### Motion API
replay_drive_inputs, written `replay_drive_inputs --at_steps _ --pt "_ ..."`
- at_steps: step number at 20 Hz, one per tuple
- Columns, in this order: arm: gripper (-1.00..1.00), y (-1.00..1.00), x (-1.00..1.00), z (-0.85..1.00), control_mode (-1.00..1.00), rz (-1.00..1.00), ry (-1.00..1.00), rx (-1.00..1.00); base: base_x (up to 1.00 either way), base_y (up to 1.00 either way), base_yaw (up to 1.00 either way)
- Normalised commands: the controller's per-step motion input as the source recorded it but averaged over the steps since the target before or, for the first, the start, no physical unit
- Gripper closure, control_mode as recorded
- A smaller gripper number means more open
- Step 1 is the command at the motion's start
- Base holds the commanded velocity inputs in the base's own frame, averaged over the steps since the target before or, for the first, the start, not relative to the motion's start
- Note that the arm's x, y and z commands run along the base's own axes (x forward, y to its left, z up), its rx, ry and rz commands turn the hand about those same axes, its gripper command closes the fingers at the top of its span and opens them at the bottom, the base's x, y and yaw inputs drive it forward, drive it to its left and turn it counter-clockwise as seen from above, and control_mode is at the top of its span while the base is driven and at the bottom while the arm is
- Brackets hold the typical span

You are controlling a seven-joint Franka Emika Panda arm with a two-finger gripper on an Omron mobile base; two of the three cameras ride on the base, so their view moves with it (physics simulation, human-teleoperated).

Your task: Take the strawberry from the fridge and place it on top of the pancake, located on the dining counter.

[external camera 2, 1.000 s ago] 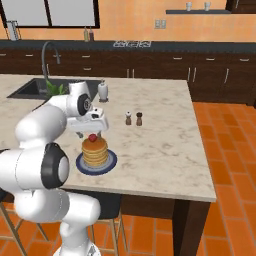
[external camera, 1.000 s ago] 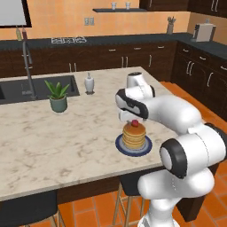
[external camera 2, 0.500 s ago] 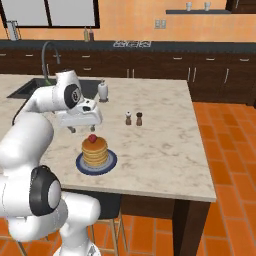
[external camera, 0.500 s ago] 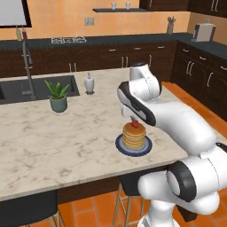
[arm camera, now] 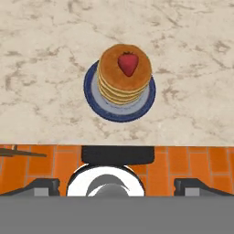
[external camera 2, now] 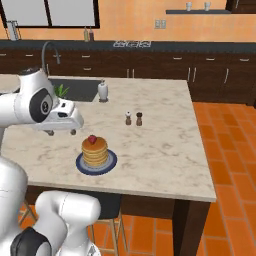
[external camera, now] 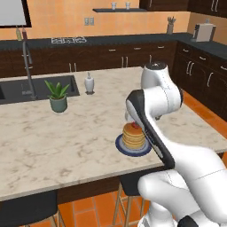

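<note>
Here, the gripper (arm camera: 117, 185) has its jaws spread wide, holding nothing, above the counter's (arm camera: 45, 55) near edge. Just beyond, the strawberry (arm camera: 128, 63) rests on top of the pancake (arm camera: 124, 73) on its blue plate (arm camera: 93, 98). Farther off stand two shakers (external camera 2: 133, 118).

strawberry (external camera 2: 92, 139) atop pancake (external camera 2: 95, 152)

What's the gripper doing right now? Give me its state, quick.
Gripper: open and empty, above the counter edge; the strawberry sits on the pancake, clear of the fingers.
</note>
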Motion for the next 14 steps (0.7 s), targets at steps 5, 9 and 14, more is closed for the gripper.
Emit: replay_drive_inputs --at_steps 5,9,14 --pt "-1.00 0.98 -0.78 0.09 -1.00 0.00 0.04 -0.03 0.00 0.00 0.00" --pt "-1.00 1.00 -0.19 -0.30 -1.00 0.02 0.07 -0.20 0.00 0.00 0.00" --pt "-1.00 0.58 0.07 -0.86 -1.00 0.02 0.15 -0.08 0.00 0.00 0.00"
